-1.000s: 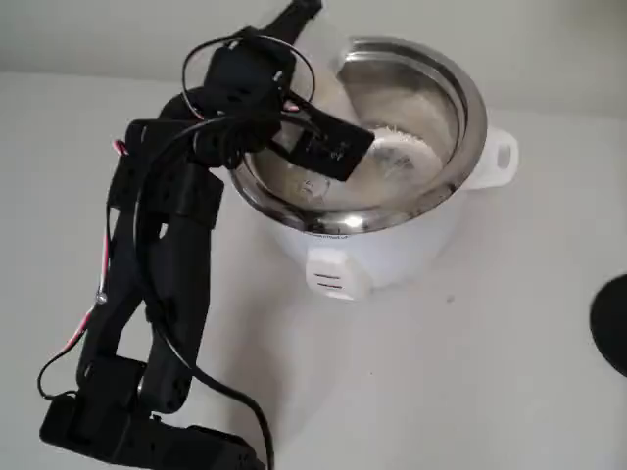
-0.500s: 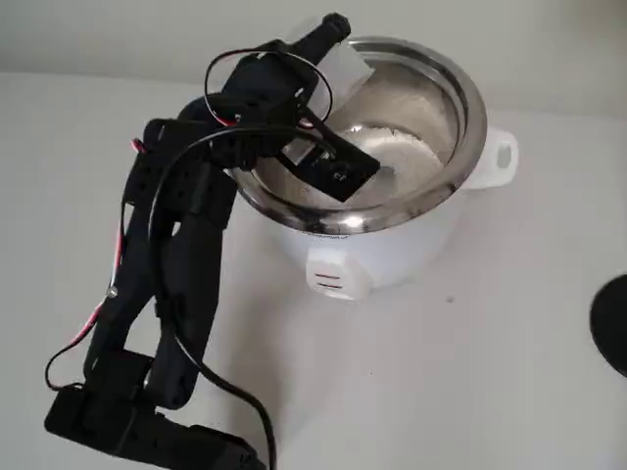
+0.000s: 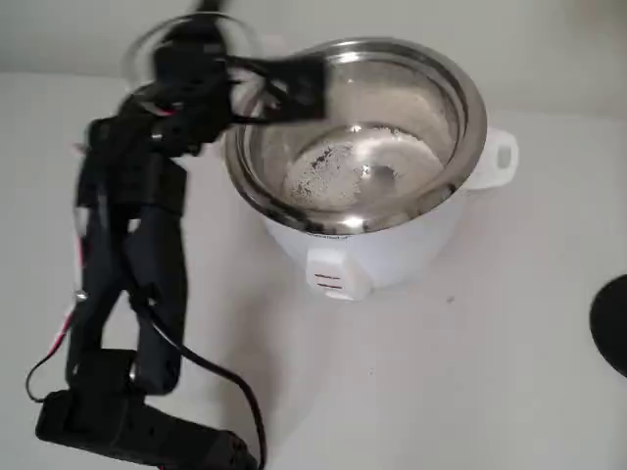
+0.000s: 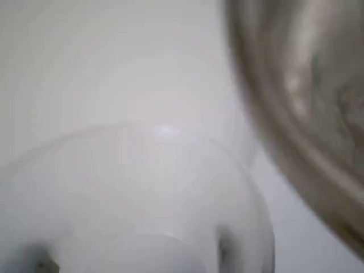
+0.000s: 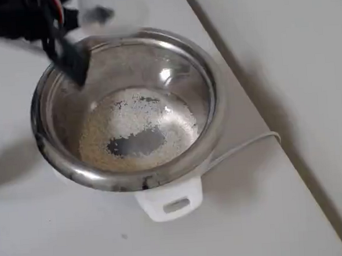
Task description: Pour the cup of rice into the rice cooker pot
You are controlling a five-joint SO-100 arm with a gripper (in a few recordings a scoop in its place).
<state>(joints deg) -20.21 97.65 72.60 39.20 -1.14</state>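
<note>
The steel rice cooker pot [image 3: 468, 98] [image 5: 212, 96] sits in its white cooker body [image 3: 392, 250]. A thin layer of white rice [image 3: 338, 168] [image 5: 130, 127] lies on the pot's bottom, with a bare patch in the middle. My black gripper [image 3: 253, 44] [image 5: 87, 37] hangs blurred over the pot's left rim in the fixed view, shut on the translucent cup [image 3: 263, 49] [image 5: 113, 12] [image 4: 148, 199]. The cup looks empty. In the wrist view its round mouth is close up and the pot's rim [image 4: 278, 119] passes on the right.
A white side handle [image 3: 500, 155] [image 5: 171, 202] juts from the cooker. A white cord [image 5: 244, 145] runs off toward the table's edge. A dark round object [image 3: 612, 338] lies at the right edge of the fixed view. Open table spreads in front of the cooker.
The arm has swung left and back, carrying the cup from above the pot's middle to its left rim. The rice heap in the pot now lies spread flat.
</note>
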